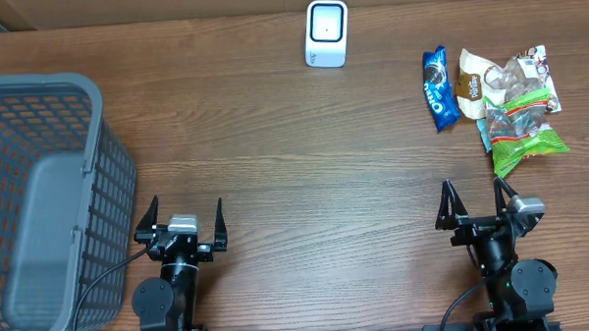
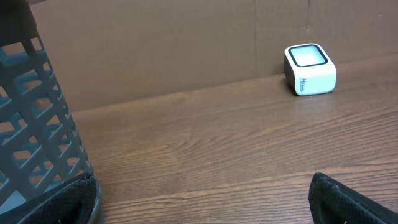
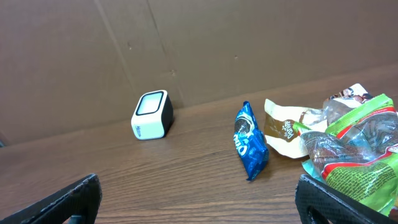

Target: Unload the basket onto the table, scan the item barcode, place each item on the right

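A white barcode scanner (image 1: 326, 33) with a dark-rimmed window stands at the far middle of the table; it also shows as the scanner (image 2: 310, 70) in the left wrist view and the scanner (image 3: 152, 115) in the right wrist view. Snack items lie at the far right: a blue cookie pack (image 1: 439, 88) (image 3: 250, 140), a brown-and-white pouch (image 1: 478, 83) (image 3: 285, 129) and a green bag (image 1: 525, 143) (image 3: 364, 155). My left gripper (image 1: 179, 222) and right gripper (image 1: 480, 203) both rest open at the near edge, nothing between their fingers.
A large grey mesh basket (image 1: 50, 203) stands at the left edge, its wall (image 2: 34, 118) close beside my left gripper. Brown cardboard walls off the far side of the table.
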